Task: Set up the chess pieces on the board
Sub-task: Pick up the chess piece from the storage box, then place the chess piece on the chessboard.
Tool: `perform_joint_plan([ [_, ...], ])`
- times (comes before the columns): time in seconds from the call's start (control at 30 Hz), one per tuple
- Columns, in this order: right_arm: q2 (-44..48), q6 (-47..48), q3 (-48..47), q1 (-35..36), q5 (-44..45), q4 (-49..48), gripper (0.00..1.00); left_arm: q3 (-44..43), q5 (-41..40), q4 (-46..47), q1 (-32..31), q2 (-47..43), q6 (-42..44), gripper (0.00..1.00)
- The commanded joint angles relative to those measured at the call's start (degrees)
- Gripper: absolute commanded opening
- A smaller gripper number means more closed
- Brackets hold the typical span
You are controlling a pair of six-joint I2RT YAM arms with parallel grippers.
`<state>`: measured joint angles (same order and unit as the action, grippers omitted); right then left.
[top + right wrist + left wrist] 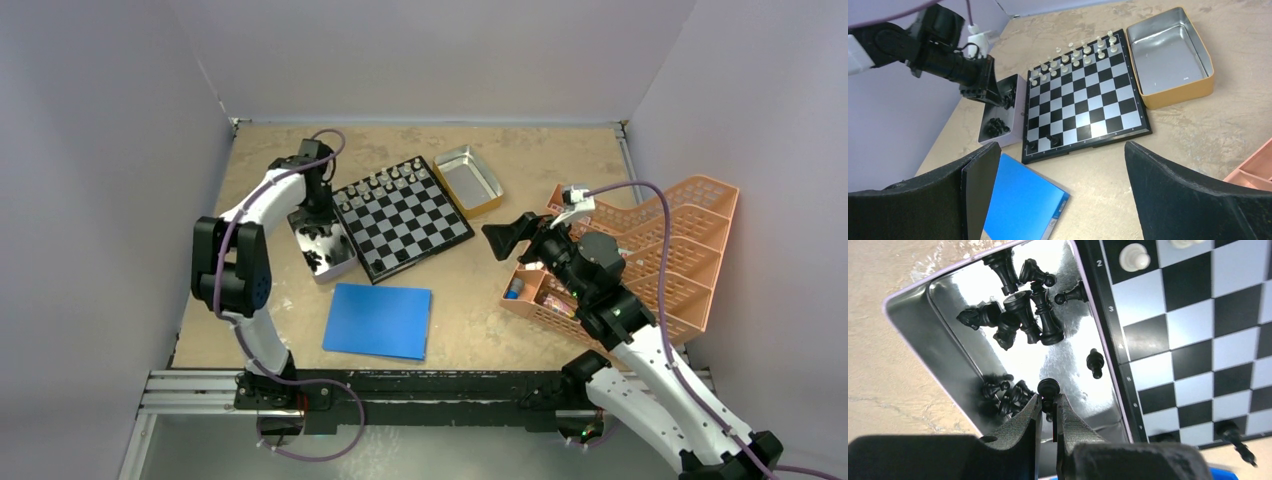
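Left jaws on one black piece [1048, 388]

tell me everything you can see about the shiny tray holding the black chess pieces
The shiny rectangular metal tray has rounded corners, low walls and a mirror-bright inside. It sits flat on the tan table, one long side along the black-bordered chequered chessboard. Loose black chess pieces lie tumbled in it. The left gripper reaches in, shut on one small black piece.

Chess pieces [1023, 322] lie in a tray [945, 342] just left of the board [402, 215].
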<state>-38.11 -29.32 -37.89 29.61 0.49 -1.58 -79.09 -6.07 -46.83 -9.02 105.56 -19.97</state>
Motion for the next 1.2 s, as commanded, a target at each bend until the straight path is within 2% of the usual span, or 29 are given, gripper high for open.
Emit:
perform_joint_plan([
  [0.0,-0.03,0.15,-0.87,-0.16,0.74,-2.06,0.96,-0.31,2.26,0.12,0.01,-7.32,-0.43,0.05],
  [0.2,-0.68,0.67,-1.73,-0.16,1.89,-1.28,0.96,0.6,7.21,0.58,-2.54,-11.99,-0.17,0.05],
  [0.4,-0.85,0.95,-3.2,-0.14,3.43,0.36,0.96,-0.8,3.57,-2.29,-10.86,-11.28,-1.07,0.05],
  [0.7,-1.35,1.37,-2.93,-0.08,3.91,-0.39,0.96,-1.04,3.7,-1.57,-17.21,-10.01,-4.06,0.05],
  [1.17,-0.96,1.53,-2.77,-0.15,3.92,-0.33,0.96,0.27,2.12,-0.91,-18.65,-2.98,-5.09,0.06],
])
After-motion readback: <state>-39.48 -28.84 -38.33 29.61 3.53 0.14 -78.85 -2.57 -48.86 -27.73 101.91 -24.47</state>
